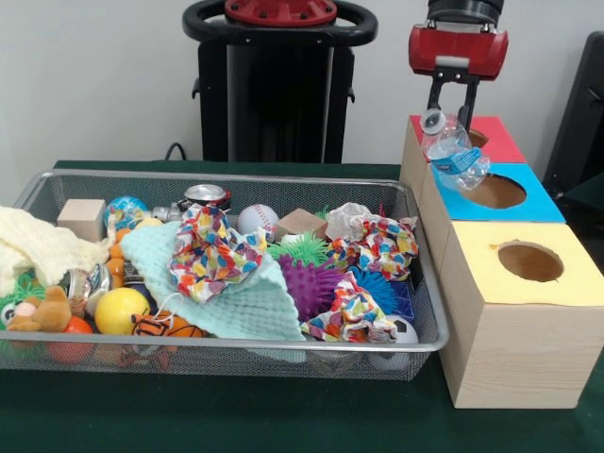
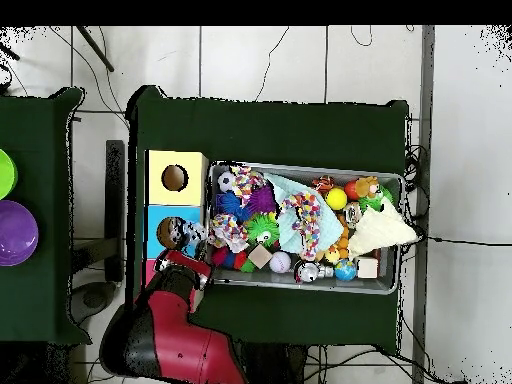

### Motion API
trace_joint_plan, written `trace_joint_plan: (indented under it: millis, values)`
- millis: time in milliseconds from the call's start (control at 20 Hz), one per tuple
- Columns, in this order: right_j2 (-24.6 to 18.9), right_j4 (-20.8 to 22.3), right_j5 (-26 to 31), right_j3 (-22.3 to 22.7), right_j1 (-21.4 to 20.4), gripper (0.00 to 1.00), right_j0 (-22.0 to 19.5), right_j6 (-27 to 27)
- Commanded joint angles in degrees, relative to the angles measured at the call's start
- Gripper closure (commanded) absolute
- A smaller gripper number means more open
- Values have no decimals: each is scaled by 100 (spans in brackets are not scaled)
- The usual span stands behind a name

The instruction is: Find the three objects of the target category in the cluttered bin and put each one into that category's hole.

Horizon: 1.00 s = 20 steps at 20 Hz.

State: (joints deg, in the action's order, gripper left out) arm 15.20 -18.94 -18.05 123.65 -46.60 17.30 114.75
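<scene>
While the red and black gripper (image 1: pixel 454 106) hangs over the boxes, its fingers are closed on the cap end of a crushed clear plastic bottle with blue label (image 1: pixel 455 151). Bottle's long axis slants down from the fingers toward the round hole in the blue-topped wooden box (image 1: pixel 496 192), just below and beside; probably release next.

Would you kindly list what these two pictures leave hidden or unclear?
- Red box, front view: its hole is mostly hidden behind the plastic bottle in the gripper.
- Wire bin, both views: objects beneath the mint cloth are hidden.
- Gripper, overhead view: its grip is too small to make out.
</scene>
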Motion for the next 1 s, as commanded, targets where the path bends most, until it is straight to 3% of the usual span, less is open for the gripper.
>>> trace_joint_plan:
  millis: [50,1000]
  values:
    - [-3,-473,-503,18,313,100,132,1401]
    - [14,-814,-584,-34,478,100,340,1398]
